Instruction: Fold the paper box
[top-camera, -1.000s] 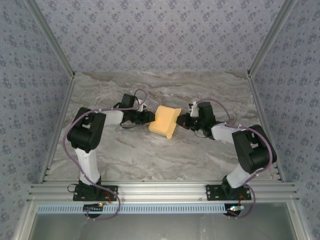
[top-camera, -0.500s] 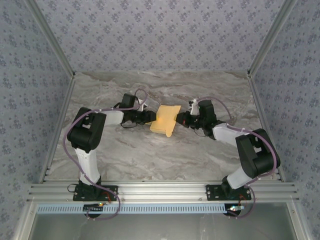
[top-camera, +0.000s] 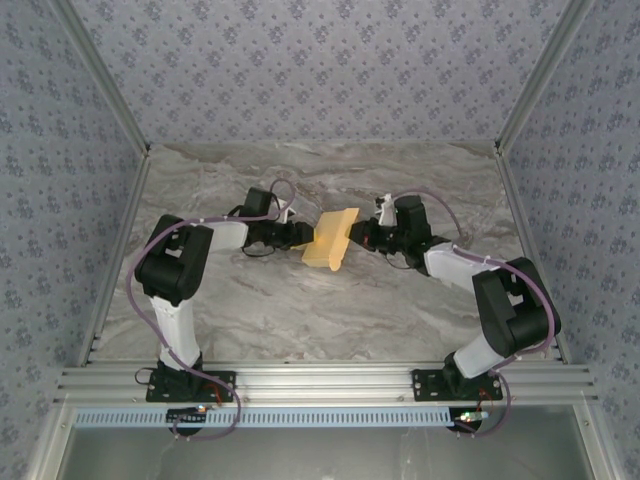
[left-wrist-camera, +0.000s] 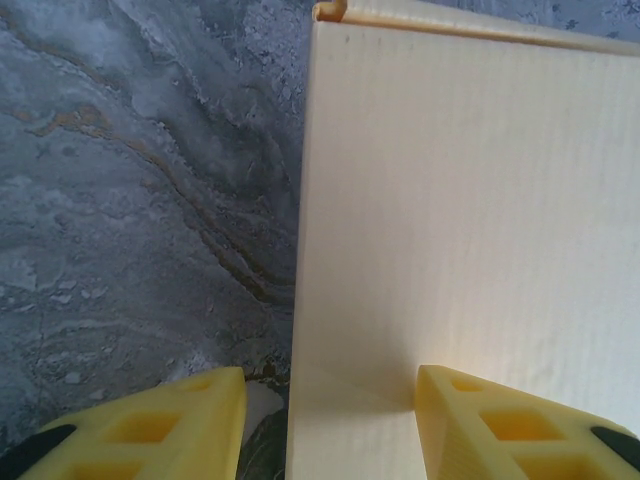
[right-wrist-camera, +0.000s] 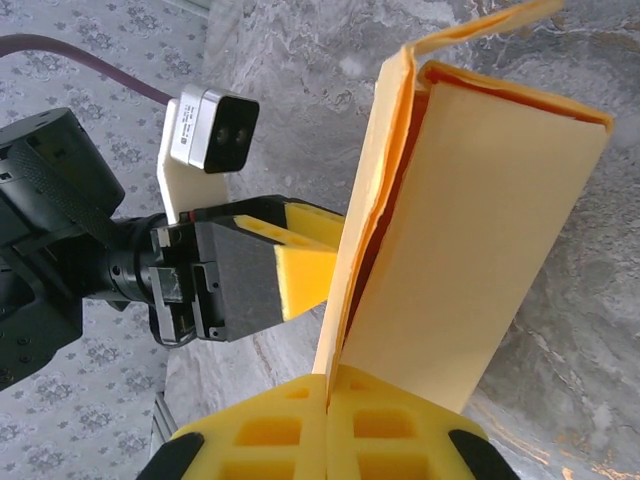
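Observation:
The paper box (top-camera: 331, 238), pale yellow-orange and partly folded, is tipped up on the marble table between my two grippers. My right gripper (top-camera: 353, 235) is shut on its raised edge; in the right wrist view the fingertips (right-wrist-camera: 328, 388) pinch the thin layered flaps of the box (right-wrist-camera: 480, 230). My left gripper (top-camera: 306, 235) stands open at the box's left side. In the left wrist view the box's broad panel (left-wrist-camera: 460, 200) rises between the yellow fingers (left-wrist-camera: 170, 425). Table shows between the left finger and the panel's edge, and the right finger lies against the panel face.
The grey marble table (top-camera: 250, 300) is bounded by patterned walls at the back and sides and by the aluminium rail (top-camera: 320, 385) at the front. The left arm's wrist camera (right-wrist-camera: 212, 125) sits close to the box's far side.
My left gripper's jaws have opened off the box. The right gripper has lifted its side of the box a little, turning it so it looks narrower from above.

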